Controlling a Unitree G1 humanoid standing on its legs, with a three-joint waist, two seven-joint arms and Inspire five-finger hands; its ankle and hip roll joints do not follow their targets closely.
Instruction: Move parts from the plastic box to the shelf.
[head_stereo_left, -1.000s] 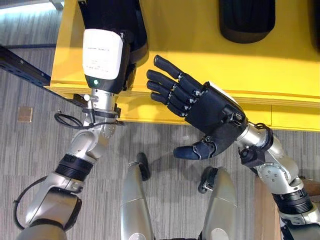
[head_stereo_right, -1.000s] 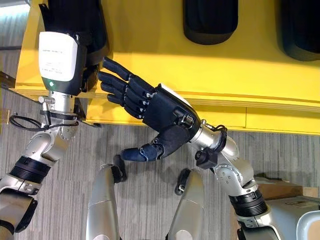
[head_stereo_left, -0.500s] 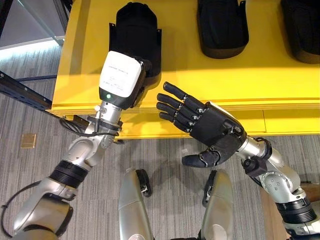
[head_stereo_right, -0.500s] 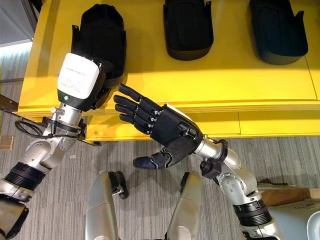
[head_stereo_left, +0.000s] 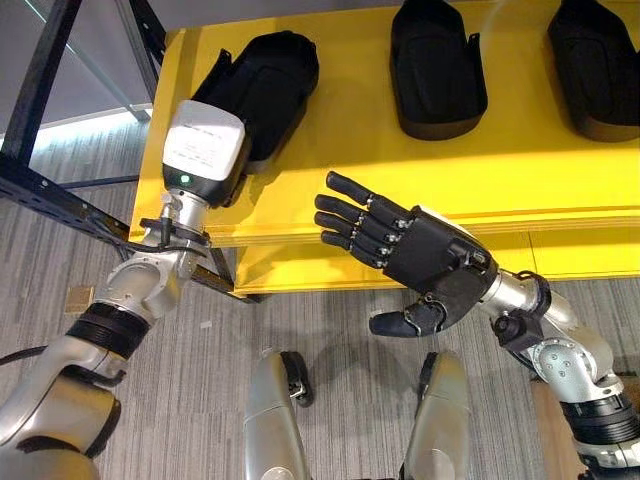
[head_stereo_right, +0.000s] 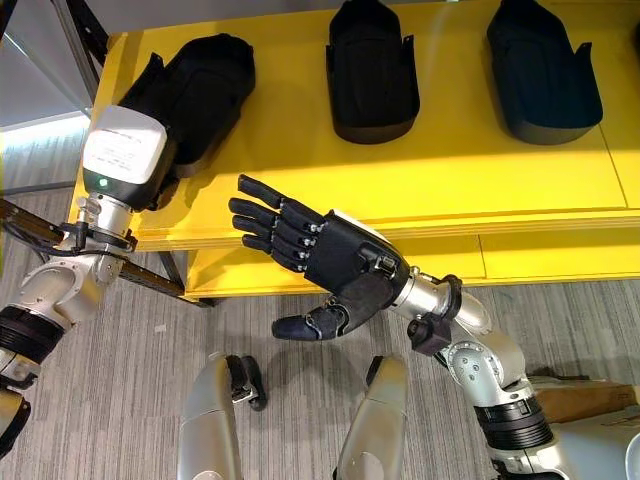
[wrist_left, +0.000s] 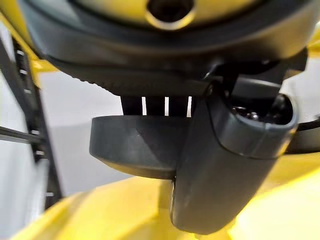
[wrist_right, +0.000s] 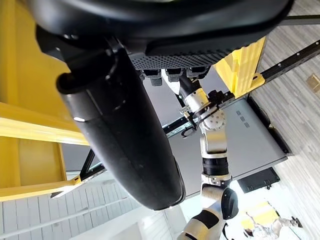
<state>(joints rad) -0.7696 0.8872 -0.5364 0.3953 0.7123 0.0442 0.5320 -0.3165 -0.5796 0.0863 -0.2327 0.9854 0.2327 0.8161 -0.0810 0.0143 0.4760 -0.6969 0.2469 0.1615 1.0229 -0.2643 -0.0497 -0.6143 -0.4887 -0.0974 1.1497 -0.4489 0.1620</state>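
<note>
On the yellow shelf (head_stereo_left: 330, 170) lie three black parts, each a matte, moulded shell with a rounded closed end and an open, hollow end. The middle part (head_stereo_left: 436, 70) and the right part (head_stereo_left: 598, 68) sit well apart along the back, while the left part (head_stereo_left: 262, 90) lies tilted near the shelf's left end. The left robot hand (wrist_left: 220, 165) is at this left part; its wrist view shows the thumb curled against the part's dark rim, with the fingers behind it, so it appears to be pinching the part. The right robot hand (head_stereo_left: 420, 255) hovers in front of the shelf's edge, fingers spread straight and holding nothing. Below is grey striped carpet floor (head_stereo_left: 200, 400), and a dark metal shelf frame (head_stereo_left: 60, 200) stands at the left.
</note>
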